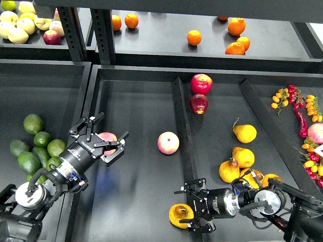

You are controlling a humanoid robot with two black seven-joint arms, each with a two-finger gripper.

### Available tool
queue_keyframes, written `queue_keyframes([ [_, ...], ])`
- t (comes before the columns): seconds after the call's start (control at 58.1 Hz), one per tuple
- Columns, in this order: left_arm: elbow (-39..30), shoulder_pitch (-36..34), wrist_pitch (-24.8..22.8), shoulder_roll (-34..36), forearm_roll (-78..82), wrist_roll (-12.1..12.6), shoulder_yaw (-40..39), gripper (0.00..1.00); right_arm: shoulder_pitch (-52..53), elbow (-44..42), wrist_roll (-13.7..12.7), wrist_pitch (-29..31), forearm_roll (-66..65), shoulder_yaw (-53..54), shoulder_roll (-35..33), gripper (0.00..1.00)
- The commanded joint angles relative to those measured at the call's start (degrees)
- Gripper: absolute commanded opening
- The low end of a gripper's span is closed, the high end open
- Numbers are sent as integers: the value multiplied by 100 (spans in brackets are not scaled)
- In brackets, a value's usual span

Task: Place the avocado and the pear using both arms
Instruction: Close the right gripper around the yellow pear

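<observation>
The pear (180, 216), golden yellow with a dark brown sunken blemish, lies at the front of the middle bin against the divider. My right gripper (194, 206) is open, its fingers spread around the right half of the pear, level with it. A dark green avocado (28, 162) lies in the pile of green fruit in the left bin. My left gripper (103, 138) is open in the middle bin, right of that pile, its fingers above a pink-red apple (107, 139).
A second pink apple (168, 142) lies mid-bin. Two red apples (201, 83) and several yellow pears (244, 133) are in the right compartment behind the divider (182, 126). Oranges (194, 37) and pale apples (18, 35) sit on the back shelf. Chillies (301, 121) lie far right.
</observation>
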Motion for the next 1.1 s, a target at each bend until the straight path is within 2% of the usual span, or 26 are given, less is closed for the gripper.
queue_keyframes([
  [0.0, 0, 0, 0, 0, 0, 0, -3, 99, -27, -77, 0, 0, 8, -50, 51, 78],
  [0.224, 9, 0, 0, 0, 0, 0, -3, 99, -45, -253, 0, 9, 17, -103, 112, 71],
  [0.533, 9, 0, 0, 0, 0, 0, 6, 99, -159, -314, 0, 0, 26, -41, 191, 51],
  [0.86, 9, 0, 0, 0, 0, 0, -3, 99, -212, -314, 0, 0, 61, -6, 200, 38],
  [1.084, 9, 0, 0, 0, 0, 0, -3, 99, -212, -288, 0, 0, 78, 21, 191, 16],
])
